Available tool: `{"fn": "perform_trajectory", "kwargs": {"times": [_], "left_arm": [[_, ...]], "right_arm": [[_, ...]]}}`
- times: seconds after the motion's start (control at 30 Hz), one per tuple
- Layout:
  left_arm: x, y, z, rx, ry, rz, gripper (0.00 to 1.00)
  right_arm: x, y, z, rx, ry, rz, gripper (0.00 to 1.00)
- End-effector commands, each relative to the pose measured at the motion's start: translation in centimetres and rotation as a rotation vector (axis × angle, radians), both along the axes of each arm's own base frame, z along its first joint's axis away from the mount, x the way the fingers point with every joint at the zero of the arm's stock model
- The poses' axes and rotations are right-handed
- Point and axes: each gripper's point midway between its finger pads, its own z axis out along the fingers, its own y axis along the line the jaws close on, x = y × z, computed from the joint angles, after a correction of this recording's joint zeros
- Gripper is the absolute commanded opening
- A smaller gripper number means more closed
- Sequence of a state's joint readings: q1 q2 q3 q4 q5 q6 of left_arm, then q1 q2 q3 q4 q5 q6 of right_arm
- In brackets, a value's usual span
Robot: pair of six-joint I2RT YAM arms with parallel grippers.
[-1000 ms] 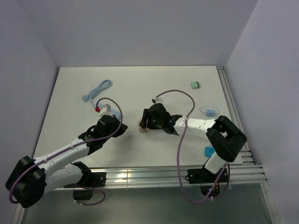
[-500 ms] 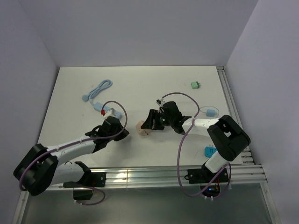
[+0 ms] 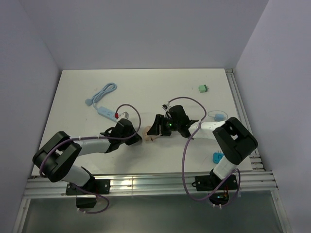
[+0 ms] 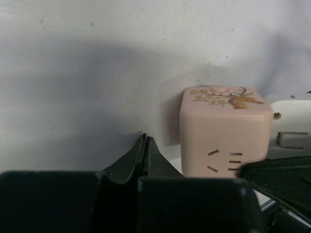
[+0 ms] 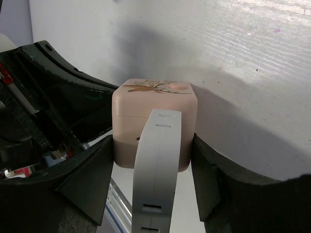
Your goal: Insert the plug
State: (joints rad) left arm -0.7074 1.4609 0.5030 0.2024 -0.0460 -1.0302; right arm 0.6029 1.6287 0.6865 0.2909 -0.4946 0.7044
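– Black fingers of the left gripper (image 4: pixel 145 145) are pressed together with nothing between them. Why bring it in so close?

– I judge it serves as a backstop. The pink plastic cube adapter (image 4: pixel 223 131), printed with a deer on top, sits on the white tabletop (image 3: pixel 146 92) just ahead of those closed tips and slightly to their right. It does not touch them in the left wrist view. A push from the far side would drive the cube toward them.

– And the far side?

– The right gripper (image 5: pixel 153 160) has its fingers spread to the cube's width, one on each flank, clamping it as far as its wrist view shows. That holds the socket face square to the white flat plastic plug (image 5: pixel 156 165).

– Where does the plug lie?

– It lies midway between the right gripper's fingers and touches neither. Its long axis runs straight out along that gripper's reach. Its nose is against the cube's nearest face, so it points toward the left gripper. Whether its pins are fully seated, I cannot tell.
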Motion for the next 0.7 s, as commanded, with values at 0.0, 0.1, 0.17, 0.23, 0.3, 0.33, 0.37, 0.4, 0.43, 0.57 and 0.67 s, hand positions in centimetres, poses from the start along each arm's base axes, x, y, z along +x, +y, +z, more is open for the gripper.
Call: {"fn": "perform_trajectory", "kwargs": {"times": [0.0,0.1,0.17,0.23,0.3,0.33,0.37,0.4,0.43,0.57,0.67], "left_arm": [[1.4,-2.1,1.9,-0.055,-0.055,-0.028,0.0],[1.7,-2.6,2.1,-0.059,-0.059,-0.035,0.0],[2.0,-2.9,2.2,-0.06,-0.062,-0.037,0.0],[2.1,-3.0,2.1,-0.057,-0.059,-0.04,0.0],[2.2,-3.1,2.4,-0.059,-0.067,-0.04,0.0],[2.2,-3.0,2.4,-0.058,-0.068,-0.038,0.0],[2.2,-3.0,2.4,-0.055,-0.066,-0.039,0.0],[2.2,-3.1,2.5,-0.054,-0.069,-0.04,0.0],[2.2,-3.0,2.4,-0.053,-0.068,-0.039,0.0],[2.3,-3.2,2.5,-0.063,-0.068,-0.038,0.0],[2.4,-3.5,2.9,-0.071,-0.075,-0.042,0.0]], "right_arm": [[0.9,-0.8,-0.6,-0.059,-0.016,-0.018,0.59],[1.1,-1.1,-1.0,-0.087,-0.018,-0.03,0.7],[1.1,-1.5,-1.3,-0.111,-0.015,-0.041,0.75],[1.5,-2.0,-1.4,-0.145,-0.031,-0.061,0.78],[1.7,-2.5,-1.5,-0.167,-0.039,-0.077,0.84],[1.7,-2.6,-1.4,-0.171,-0.045,-0.077,0.85],[1.6,-2.9,-1.5,-0.186,-0.041,-0.073,0.86],[1.7,-3.0,-1.4,-0.192,-0.05,-0.076,0.86],[1.8,-3.1,-1.3,-0.194,-0.06,-0.085,0.86],[2.0,-3.4,-1.0,-0.181,-0.061,-0.098,0.86],[2.0,-3.4,-1.2,-0.174,-0.039,-0.091,0.86]]}}
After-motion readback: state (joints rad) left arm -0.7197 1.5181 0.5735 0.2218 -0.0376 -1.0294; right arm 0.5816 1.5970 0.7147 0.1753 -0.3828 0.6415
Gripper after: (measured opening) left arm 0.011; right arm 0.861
